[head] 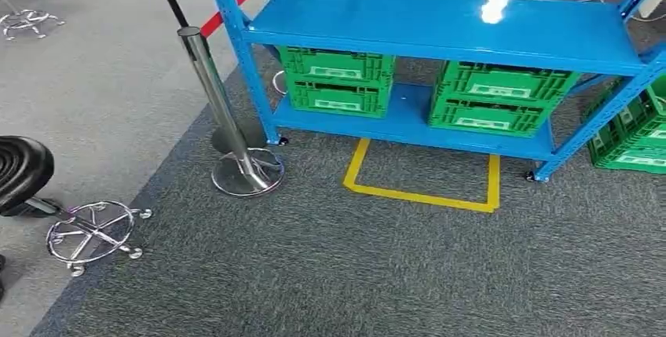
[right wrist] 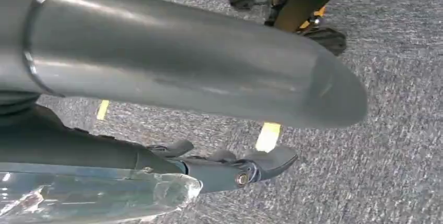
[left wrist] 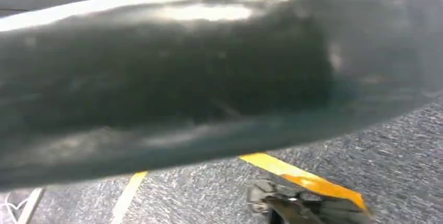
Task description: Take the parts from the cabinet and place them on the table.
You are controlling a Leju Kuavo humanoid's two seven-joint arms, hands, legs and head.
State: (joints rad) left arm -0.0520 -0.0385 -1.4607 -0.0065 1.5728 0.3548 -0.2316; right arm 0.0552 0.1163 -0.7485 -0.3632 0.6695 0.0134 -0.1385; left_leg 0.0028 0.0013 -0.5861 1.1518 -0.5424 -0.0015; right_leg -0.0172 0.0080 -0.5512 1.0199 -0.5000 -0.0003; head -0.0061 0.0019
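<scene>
Two stacks of green crates (head: 338, 79) sit on the blue cabinet's (head: 440, 23) lower shelf. Right hand (right wrist: 198, 130) clasps a clear bag (right wrist: 99, 195); left hand's state I cannot tell.

open carpet (head: 330, 274) before blue cabinet (head: 440, 27)

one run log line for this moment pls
phase: facing blue rack | green crates on bottom shelf | right hand holds clear bag | left hand: unclear
</scene>
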